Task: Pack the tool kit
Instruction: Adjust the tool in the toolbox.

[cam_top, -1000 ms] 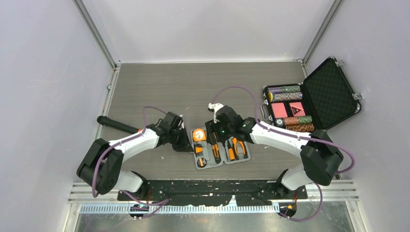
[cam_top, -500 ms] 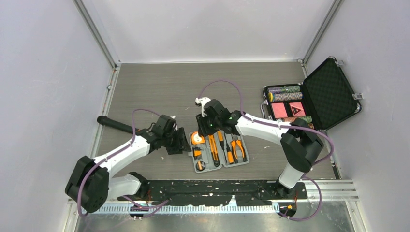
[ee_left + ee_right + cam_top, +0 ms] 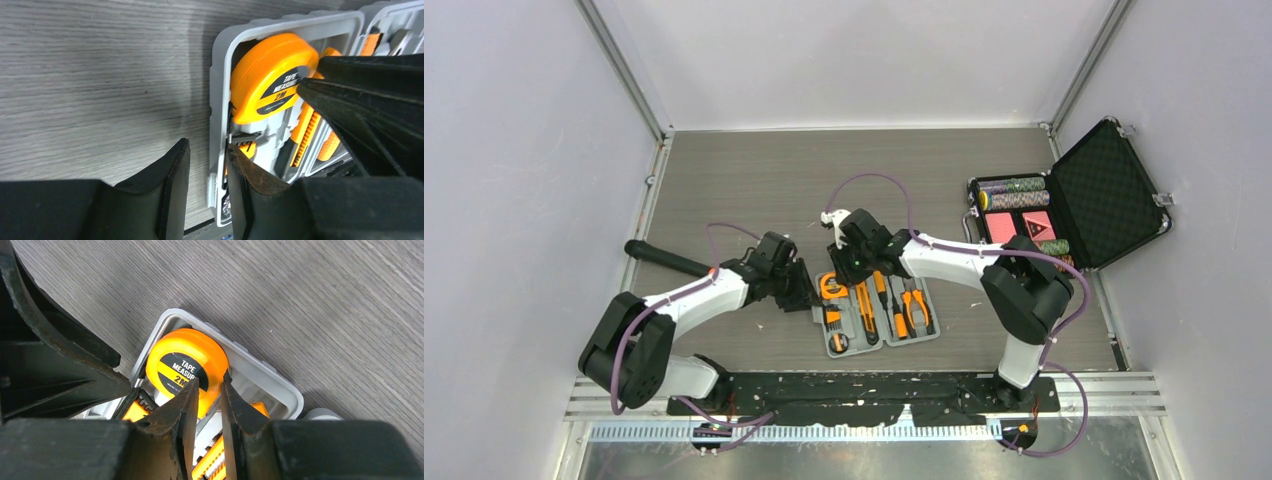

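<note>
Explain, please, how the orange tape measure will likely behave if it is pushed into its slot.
The tape measure looks hard and stiff, so it should not bend. Its smooth rounded shell may slip sideways. It seems tilted in the grey case, so it could rock.

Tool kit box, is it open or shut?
Open. The tool kit lies spread flat on the table, tape measure, screwdrivers and pliers showing inside.

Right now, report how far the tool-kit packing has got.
Done: pliers and screwdrivers lie in slots of the grey case. In hand: the right gripper points at the tape measure, and the left gripper straddles the case's outer wall. Left: the case lies open, so seating the tape measure and closing the case remain.
</note>
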Controlling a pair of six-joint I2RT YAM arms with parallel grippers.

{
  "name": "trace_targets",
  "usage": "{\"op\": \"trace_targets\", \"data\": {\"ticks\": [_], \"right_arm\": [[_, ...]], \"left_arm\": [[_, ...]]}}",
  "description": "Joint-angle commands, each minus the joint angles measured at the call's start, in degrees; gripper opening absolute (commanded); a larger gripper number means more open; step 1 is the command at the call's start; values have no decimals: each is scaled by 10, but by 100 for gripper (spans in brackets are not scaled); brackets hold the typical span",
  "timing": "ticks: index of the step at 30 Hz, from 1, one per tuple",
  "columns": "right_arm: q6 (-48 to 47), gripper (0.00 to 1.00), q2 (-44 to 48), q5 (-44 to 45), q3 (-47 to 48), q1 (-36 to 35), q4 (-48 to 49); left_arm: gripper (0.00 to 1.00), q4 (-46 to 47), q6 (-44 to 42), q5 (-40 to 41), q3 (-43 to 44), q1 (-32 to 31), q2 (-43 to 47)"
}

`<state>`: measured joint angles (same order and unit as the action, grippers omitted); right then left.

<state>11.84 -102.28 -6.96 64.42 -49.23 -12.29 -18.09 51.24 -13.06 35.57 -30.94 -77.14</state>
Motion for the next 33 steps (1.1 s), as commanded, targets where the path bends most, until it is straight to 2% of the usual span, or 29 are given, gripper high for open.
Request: {"op": "trace_targets", "data": {"ticks": [1,8,13,22,27,33], "right_arm": [[-16,28,-14,-25,14,-4,-36],[-50,27,-23,-14,43,-11,-85],[-57,27,-21,-20,55,-12,-101],[-57,41,34,-23,97,-7,-100],[-66,42,34,-25,115,0,-72],[-80,41,-23,-64,141,2,-76]], "left_arm": [[33,56,20,3,14,3,0],[39,86,35,57,10,5,17],[42,108,39,61,23,17,-5],[40,119,43,49,2,20,20],[39,118,44,53,-10,19,33],[39,132,43,41,-12,19,18]]}}
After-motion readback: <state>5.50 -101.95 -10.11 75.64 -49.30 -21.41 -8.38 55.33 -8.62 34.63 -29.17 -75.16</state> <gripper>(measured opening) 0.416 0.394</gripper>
